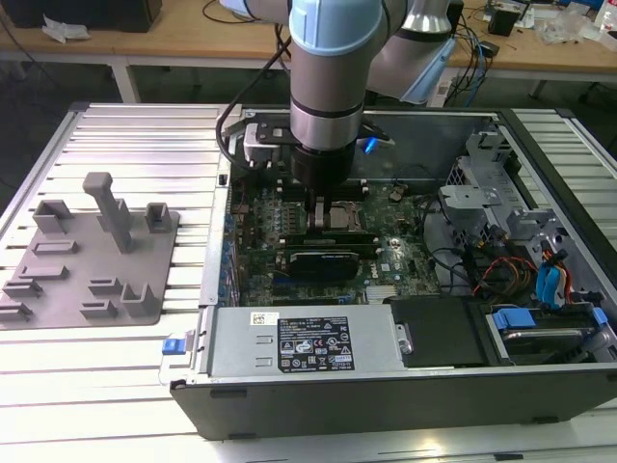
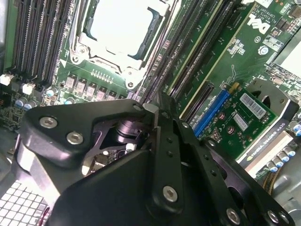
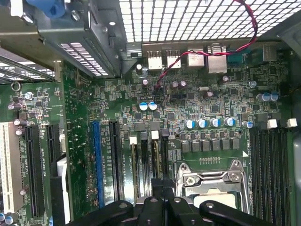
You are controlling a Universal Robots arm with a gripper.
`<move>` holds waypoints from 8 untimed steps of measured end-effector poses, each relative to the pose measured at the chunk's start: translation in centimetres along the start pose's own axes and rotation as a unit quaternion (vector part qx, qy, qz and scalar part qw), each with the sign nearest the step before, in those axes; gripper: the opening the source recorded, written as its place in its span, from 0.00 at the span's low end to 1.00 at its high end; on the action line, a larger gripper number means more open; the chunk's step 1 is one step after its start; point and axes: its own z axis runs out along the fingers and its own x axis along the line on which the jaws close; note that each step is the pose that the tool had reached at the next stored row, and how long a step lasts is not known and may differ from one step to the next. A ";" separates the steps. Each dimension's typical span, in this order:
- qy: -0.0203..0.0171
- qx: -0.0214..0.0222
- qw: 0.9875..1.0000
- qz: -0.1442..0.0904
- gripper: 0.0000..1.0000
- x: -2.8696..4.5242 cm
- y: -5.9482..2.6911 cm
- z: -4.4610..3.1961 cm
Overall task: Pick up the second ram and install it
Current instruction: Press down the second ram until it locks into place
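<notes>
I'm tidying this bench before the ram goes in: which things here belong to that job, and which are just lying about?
Part of the job:
- gripper, low inside the open case
- memory slots beside the processor socket, right under it

Lying about:
- grey fixture block, on the table outside the case
- black expansion card
- power supply

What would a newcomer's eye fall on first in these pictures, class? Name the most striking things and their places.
The robot arm reaches straight down into the open computer case, its tool low over the green motherboard beside the processor socket. To the exterior view's left, a grey fixture block sits on the slatted table.
</notes>
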 end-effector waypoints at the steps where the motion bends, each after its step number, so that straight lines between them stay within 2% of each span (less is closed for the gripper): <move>1: 0.000 0.000 1.000 0.000 0.08 0.00 0.00 0.03; 6: -0.001 0.001 1.000 0.000 0.08 -0.03 -0.02 -0.04; 8: 0.000 0.000 1.000 0.000 0.08 -0.04 -0.01 -1.10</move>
